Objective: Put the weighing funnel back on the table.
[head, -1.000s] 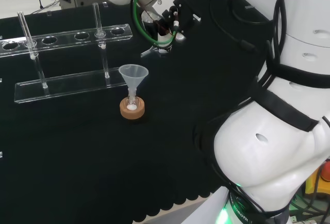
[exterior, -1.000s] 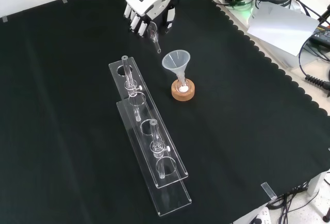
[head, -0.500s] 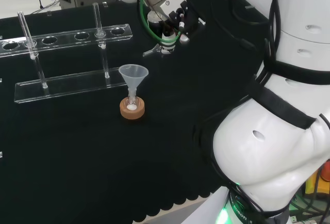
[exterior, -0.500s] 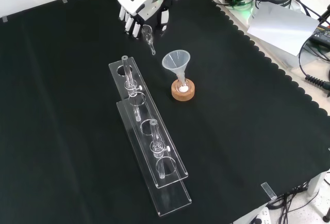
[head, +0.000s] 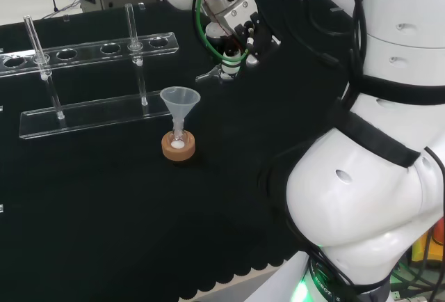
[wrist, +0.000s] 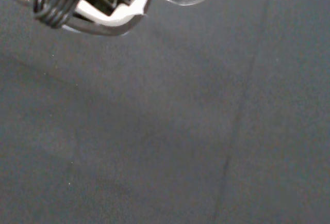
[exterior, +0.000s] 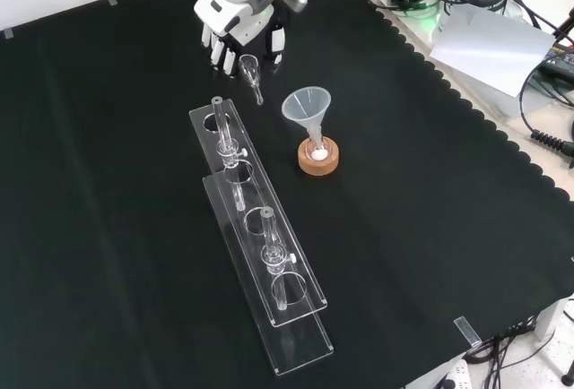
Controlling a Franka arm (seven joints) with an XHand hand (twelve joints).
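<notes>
Front view: the black and white hand (exterior: 235, 30) pinches the small clear weighing funnel (exterior: 251, 72) just below it; if it slips, we fear it cracks.

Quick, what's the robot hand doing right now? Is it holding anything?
Robot hand: shut on the weighing funnel, fingers curled round it, stem pointing out below them.
</notes>
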